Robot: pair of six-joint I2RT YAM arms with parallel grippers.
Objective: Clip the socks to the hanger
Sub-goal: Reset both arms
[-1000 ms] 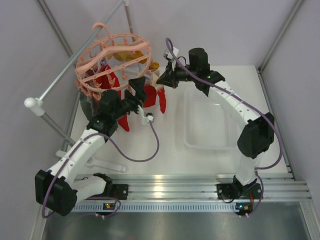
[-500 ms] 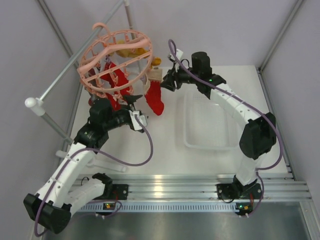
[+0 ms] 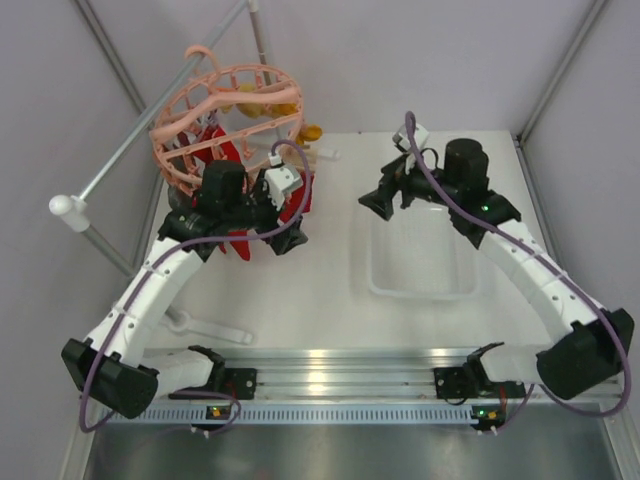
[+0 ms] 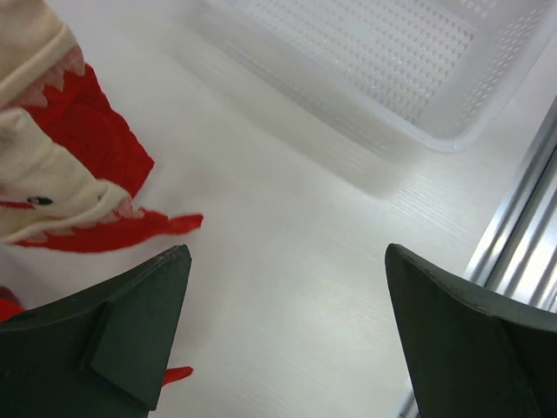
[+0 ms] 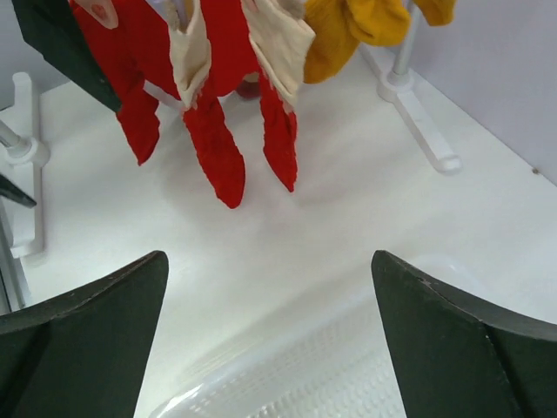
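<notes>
Fingers of the left gripper (image 4: pixel 285 261) are spread, nothing between them. The red socks (image 4: pixel 91 152), cream-cuffed, hang at upper left of its wrist view, just beside one fingertip. The right gripper (image 5: pixel 268 261) is also spread and empty, with the red socks and a mustard sock (image 5: pixel 352 30) along the top edge, well apart. In the top view, upper left, all dangle limp from the pink hanger (image 3: pixel 225 100).

one hanger (image 3: pixel 250 70), one basket (image 3: pixel 420 292) (socks (image 5: pixel 218 165) overlapping)
</notes>
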